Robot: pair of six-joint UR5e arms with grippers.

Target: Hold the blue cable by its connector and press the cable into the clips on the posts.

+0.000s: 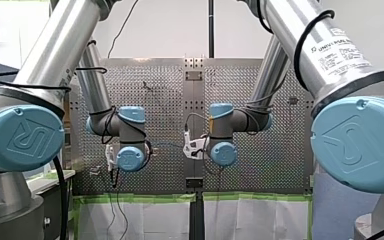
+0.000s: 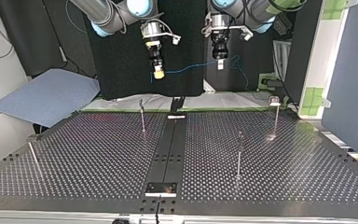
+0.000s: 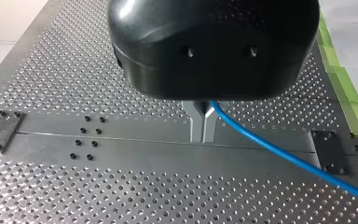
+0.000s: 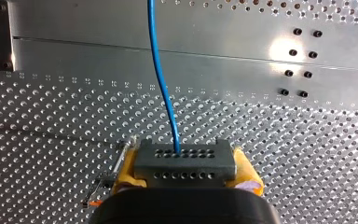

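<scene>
Right gripper (image 4: pixel 185 173): yellow pads clamped on one grey, rectangular, perforated connector (image 4: pixel 184 158). One thin blue cable (image 4: pixel 164 88) exits it toward 12 o'clock. Left gripper (image 3: pixel 203 128): metal fingers pinched shut on the cable. Four slender posts (image 2: pixel 239 154) stand on perforated table (image 2: pixel 98 154).

Open air is lying under both sets of jaws, down to the table (image 2: pixel 98 154). Thin posts (image 2: pixel 142 119) are sticking up below, well apart. The blue cable (image 2: pixel 186 70) is spanning from my left gripper (image 2: pixel 220 64) to the connector (image 4: pixel 184 163) filling my right gripper (image 2: pixel 158 73), barring the gap between them.
</scene>
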